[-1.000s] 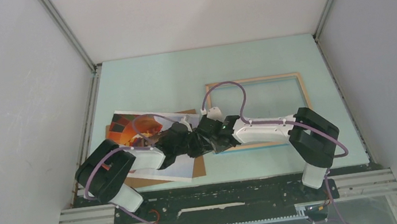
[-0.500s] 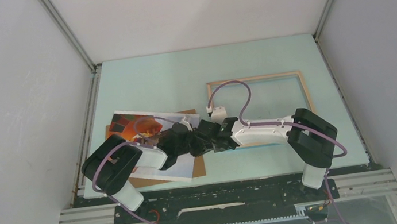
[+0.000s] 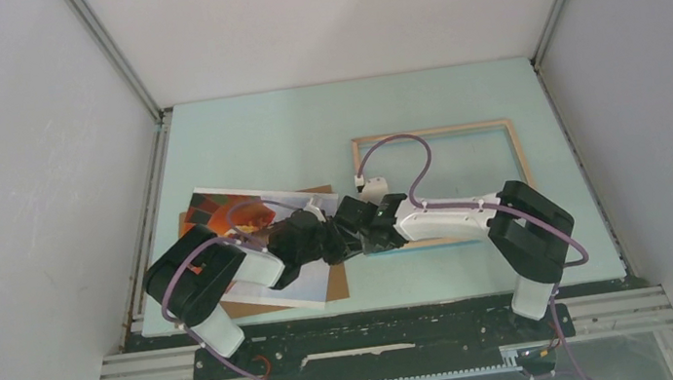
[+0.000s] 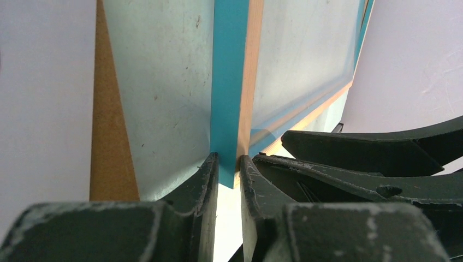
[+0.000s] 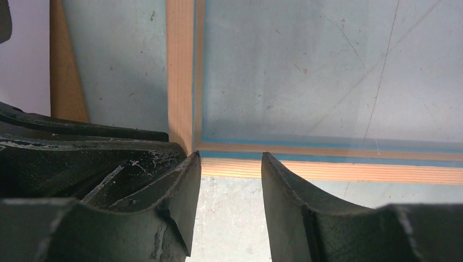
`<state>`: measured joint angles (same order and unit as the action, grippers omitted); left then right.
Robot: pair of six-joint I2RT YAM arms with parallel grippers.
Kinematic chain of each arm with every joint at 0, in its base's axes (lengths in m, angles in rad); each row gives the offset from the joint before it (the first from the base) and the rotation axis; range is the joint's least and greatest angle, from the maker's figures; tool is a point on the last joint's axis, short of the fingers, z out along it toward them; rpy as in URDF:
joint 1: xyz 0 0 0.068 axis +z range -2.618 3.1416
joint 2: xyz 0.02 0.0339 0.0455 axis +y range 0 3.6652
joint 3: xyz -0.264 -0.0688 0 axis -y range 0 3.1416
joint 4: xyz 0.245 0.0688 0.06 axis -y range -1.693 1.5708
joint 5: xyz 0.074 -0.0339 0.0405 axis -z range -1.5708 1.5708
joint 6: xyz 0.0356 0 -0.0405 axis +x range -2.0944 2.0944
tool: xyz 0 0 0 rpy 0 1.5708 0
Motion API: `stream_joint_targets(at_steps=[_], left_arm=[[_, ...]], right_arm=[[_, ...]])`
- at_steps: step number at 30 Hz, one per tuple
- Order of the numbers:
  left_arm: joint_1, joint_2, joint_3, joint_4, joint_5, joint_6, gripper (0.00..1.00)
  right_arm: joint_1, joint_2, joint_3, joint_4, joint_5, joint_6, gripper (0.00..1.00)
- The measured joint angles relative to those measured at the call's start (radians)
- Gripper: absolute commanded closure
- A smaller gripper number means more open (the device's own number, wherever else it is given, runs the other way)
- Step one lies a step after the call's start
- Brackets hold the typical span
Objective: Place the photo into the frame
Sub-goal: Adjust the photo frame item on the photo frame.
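The frame [image 3: 433, 132] lies wood side up at the right centre of the table. Its near left corner sits between my left gripper's [image 3: 338, 247] fingers. In the left wrist view the gripper [image 4: 229, 164] is shut on the frame's [image 4: 229, 82] edge, blue on one side and wood on the other. My right gripper [image 3: 361, 242] is just right of that corner. It is open and empty [image 5: 230, 158], with the frame's [image 5: 180, 65] near rail just past its fingertips. The photo [image 3: 217, 211] lies face up at the left, partly hidden under my left arm.
A plain brown backing board [image 3: 330, 284] lies under the photo; its edge shows in both wrist views [image 4: 109, 153] [image 5: 65, 71]. Grey walls close in the pale green table [image 3: 256, 132] on three sides. The two grippers are almost touching.
The frame has shifted slightly away. The left arm has moved right. The right wrist has turned, its cable loop rising.
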<state>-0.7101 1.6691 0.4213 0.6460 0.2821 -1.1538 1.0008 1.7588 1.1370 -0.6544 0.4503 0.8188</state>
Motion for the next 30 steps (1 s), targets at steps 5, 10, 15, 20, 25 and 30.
stream_joint_targets(at_steps=[5, 10, 15, 20, 25, 30], left_arm=[[0.0, 0.0, -0.001, 0.002, -0.001, -0.001, 0.8], [0.0, 0.0, -0.002, 0.004, -0.002, -0.001, 0.8], [0.0, 0.0, -0.002, 0.007, -0.01, -0.001, 0.81], [0.0, 0.0, -0.002, 0.007, -0.011, -0.001, 0.81], [0.0, -0.002, -0.002, 0.007, -0.013, 0.0, 0.81], [0.0, -0.003, -0.002, 0.006, -0.014, 0.001, 0.8]], right_arm=[[-0.005, -0.006, -0.007, 0.012, -0.01, -0.012, 0.48], [-0.006, -0.014, -0.018, 0.037, -0.014, -0.074, 0.47], [-0.009, -0.018, -0.024, 0.062, -0.018, -0.147, 0.47], [-0.017, -0.018, -0.024, 0.132, 0.013, -0.213, 0.47], [-0.023, -0.018, -0.024, 0.183, 0.03, -0.275, 0.47], [-0.024, -0.028, -0.025, 0.179, -0.008, -0.288, 0.49]])
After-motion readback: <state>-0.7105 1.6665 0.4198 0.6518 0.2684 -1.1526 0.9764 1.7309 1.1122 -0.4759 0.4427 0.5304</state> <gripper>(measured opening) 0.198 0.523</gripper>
